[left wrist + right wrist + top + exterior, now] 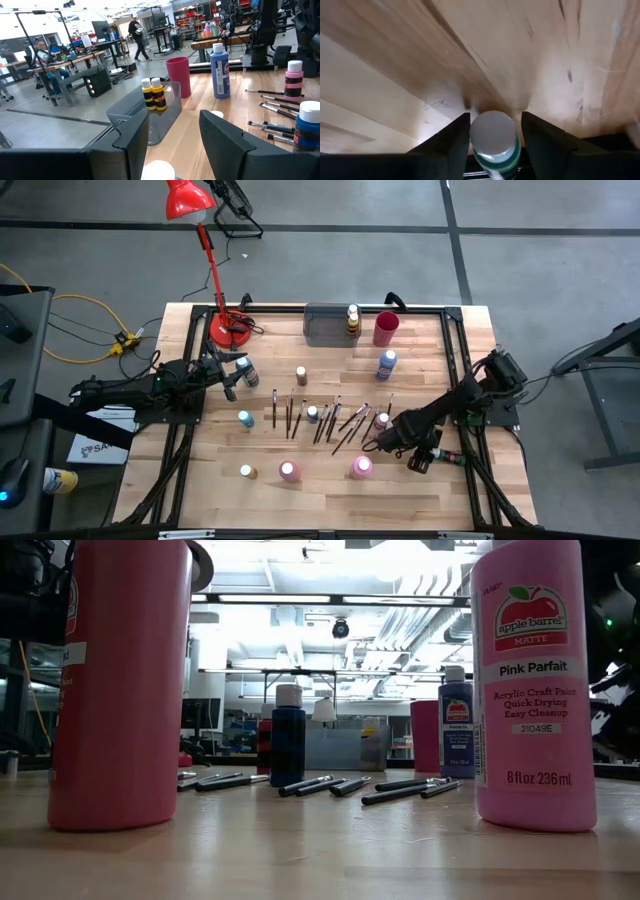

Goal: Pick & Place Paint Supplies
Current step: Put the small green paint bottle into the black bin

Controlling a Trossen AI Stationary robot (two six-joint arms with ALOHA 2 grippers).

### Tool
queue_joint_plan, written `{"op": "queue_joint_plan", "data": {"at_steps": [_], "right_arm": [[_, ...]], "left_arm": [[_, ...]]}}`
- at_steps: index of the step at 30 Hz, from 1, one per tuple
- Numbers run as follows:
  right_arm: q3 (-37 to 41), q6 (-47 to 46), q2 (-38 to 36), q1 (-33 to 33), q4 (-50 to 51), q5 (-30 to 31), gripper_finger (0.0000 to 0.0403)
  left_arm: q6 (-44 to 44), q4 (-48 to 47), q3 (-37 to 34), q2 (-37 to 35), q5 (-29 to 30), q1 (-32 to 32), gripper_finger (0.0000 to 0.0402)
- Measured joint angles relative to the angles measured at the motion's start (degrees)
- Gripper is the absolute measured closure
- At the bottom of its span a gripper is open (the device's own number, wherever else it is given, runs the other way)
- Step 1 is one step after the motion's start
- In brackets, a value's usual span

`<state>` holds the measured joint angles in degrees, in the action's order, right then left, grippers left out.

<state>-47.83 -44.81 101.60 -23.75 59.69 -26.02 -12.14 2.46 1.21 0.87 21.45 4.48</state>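
Observation:
Small paint bottles stand on their bases across the wooden table, among them pink ones [289, 471] [361, 468] and a blue one [386, 364]. A row of thin dark brushes [320, 418] lies flat mid-table. My left gripper [236, 373] [172, 115] is open at the table's left, with a dark bottle's white cap [157, 172] low between its fingers. My right gripper [385, 430] [495, 117] is at the brushes' right end, slanting down, closing on a pale-capped bottle [492, 131]. The low view shows bottles and brushes but no gripper. My right gripper has the pale-capped bottle between its two fingers at the cap and neck [495, 150], where a green band shows below the cap. It comes from above, slanting in from the table's right. The bottle lies on its side on the table. My left gripper: I cannot tell whether its fingers touch the white-capped bottle.
A grey bin [322, 328] holding two yellow bottles [352, 320] sits at the far edge, with a red cup [386, 328] beside it. A red desk lamp's base [232, 330] stands at the far left. People show in the room beyond the table.

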Motion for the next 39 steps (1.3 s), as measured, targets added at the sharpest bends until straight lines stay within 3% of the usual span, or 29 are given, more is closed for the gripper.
{"op": "queue_joint_plan", "data": {"at_steps": [6, 13, 22, 25, 31, 39], "right_arm": [[0.0, -0.58, -0.07, 0.0, 0.25, -0.9, 0.0286], [0.0, -4.55, -1.81, 0.0, 0.27, 0.62, 0.0287], [-0.11, -15.53, -17.69, -0.88, -0.73, 5.02, 0.0287], [-0.11, -20.69, -26.61, -1.76, -3.36, 10.6, 0.0287], [-0.22, -24.93, -41.46, -1.24, -10.64, 28.77, 0.0287], [-5.39, -4.83, -44.19, 8.72, -18.0, 47.64, 0.0287]], "left_arm": [[0.0, 0.0, -0.02, -0.01, 0.0, -0.01, 0.0231], [-0.02, 0.0, 0.0, 0.01, 0.0, -0.01, 0.0231], [-0.01, 0.0, 0.0, 0.0, 0.0, 0.01, 0.0231], [-0.02, 0.0, 0.0, -0.01, 0.0, -0.01, 0.0231], [0.0, 0.0, -0.02, 0.01, 0.0, -0.01, 0.0231], [-0.02, 0.0, 0.0, 0.01, 0.0, -0.01, 0.0231]]}}
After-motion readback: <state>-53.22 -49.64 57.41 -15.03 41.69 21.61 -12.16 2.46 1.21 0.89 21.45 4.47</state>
